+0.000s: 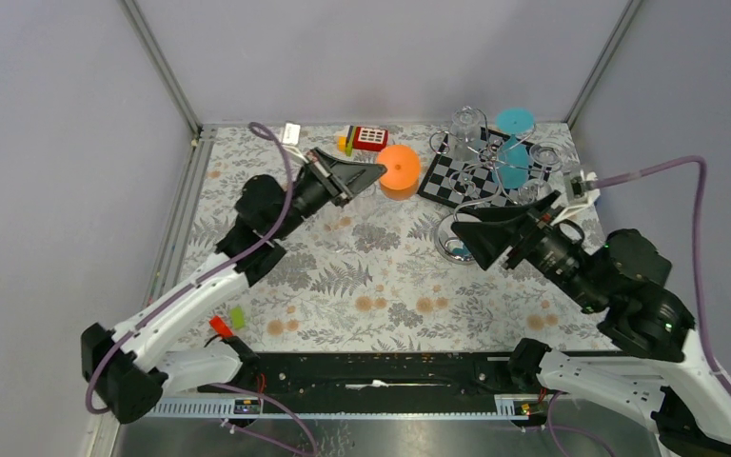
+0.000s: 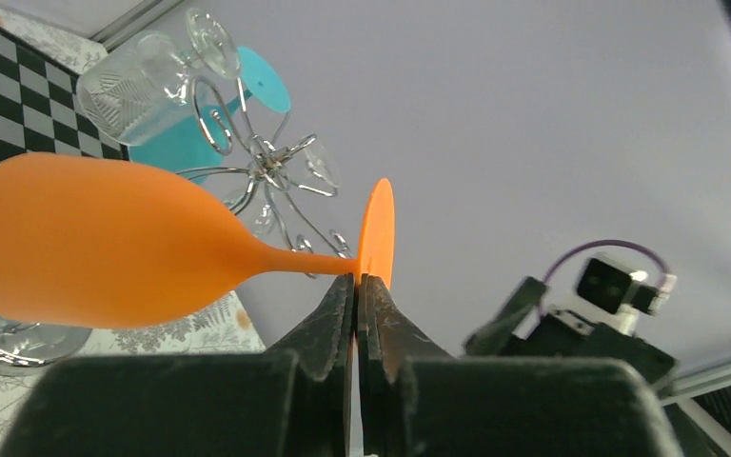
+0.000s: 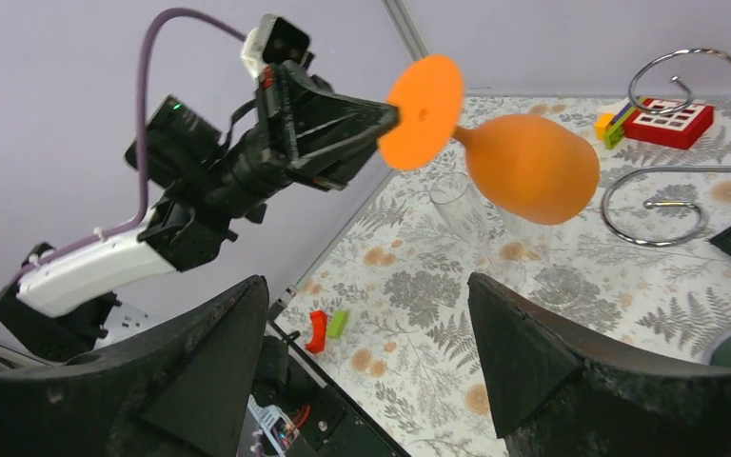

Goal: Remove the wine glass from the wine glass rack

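Observation:
An orange wine glass (image 1: 400, 169) hangs upside down in the air, left of the wine glass rack (image 1: 495, 164) and apart from it. My left gripper (image 2: 355, 281) is shut on the rim of the glass's flat round foot (image 2: 377, 228), and the bowl (image 2: 105, 248) points down. The chrome rack (image 2: 266, 171) still carries a clear glass (image 2: 133, 90) and a teal one (image 2: 266, 81). My right gripper (image 3: 366, 286) stands open and empty over the floral table, facing the orange glass (image 3: 528, 167).
A black-and-white checkered board (image 1: 462, 179) lies under the rack. A red toy with white buttons (image 1: 369, 138) sits at the back. Small red and green pieces (image 3: 326, 326) lie near the front edge. A clear glass (image 3: 455, 205) stands below the orange one.

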`<state>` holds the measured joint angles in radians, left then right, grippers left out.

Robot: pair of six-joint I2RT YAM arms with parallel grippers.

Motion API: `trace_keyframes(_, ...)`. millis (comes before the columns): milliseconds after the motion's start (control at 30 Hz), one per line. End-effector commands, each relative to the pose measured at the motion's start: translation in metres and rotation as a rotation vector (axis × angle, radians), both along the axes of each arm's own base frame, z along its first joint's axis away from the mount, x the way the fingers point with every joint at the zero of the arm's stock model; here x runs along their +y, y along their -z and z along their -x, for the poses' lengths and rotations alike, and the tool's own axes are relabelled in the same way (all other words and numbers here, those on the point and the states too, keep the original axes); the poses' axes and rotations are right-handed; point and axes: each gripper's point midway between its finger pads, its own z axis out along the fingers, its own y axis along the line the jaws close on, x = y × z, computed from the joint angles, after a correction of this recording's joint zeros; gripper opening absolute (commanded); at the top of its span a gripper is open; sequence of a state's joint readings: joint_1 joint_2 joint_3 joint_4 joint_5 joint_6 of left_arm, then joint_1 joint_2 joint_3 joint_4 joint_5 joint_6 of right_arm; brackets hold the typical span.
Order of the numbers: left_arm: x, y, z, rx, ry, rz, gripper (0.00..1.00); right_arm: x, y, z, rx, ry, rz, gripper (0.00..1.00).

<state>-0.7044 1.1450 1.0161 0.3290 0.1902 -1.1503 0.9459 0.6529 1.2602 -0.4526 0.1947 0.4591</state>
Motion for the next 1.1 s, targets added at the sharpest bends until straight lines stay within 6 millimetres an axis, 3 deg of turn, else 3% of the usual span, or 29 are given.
trace_keyframes(0, 0.042, -0.048, 0.019, -0.066, -0.068, 0.155, 0.00, 0.020, -0.019, -0.014, -0.017, 0.004, -0.178, 0.84)
trace_keyframes(300, 0.098, -0.087, 0.044, -0.090, -0.026, 0.332, 0.00, 0.055, -0.023, -0.041, 0.009, 0.009, -0.318, 0.86)
trace_keyframes(567, 0.118, -0.098, 0.071, -0.144, 0.107, 0.410, 0.00, 0.061, -0.048, -0.052, -0.136, 0.028, -0.313, 0.87)
trace_keyframes(667, 0.122, -0.102, 0.084, -0.153, 0.206, 0.490, 0.00, 0.063, -0.042, -0.069, -0.093, 0.078, -0.243, 0.87)
trace_keyframes(800, 0.129, -0.105, 0.092, -0.139, 0.306, 0.600, 0.00, 0.054, -0.030, -0.105, -0.016, 0.117, -0.248, 0.87)
trace_keyframes(867, 0.134, -0.105, 0.093, -0.142, 0.328, 0.648, 0.00, 0.056, -0.032, -0.108, -0.015, 0.071, -0.262, 0.87)
trace_keyframes(1067, 0.142, -0.109, 0.098, -0.159, 0.356, 0.707, 0.00, 0.075, -0.050, -0.084, -0.076, -0.154, -0.301, 0.87)
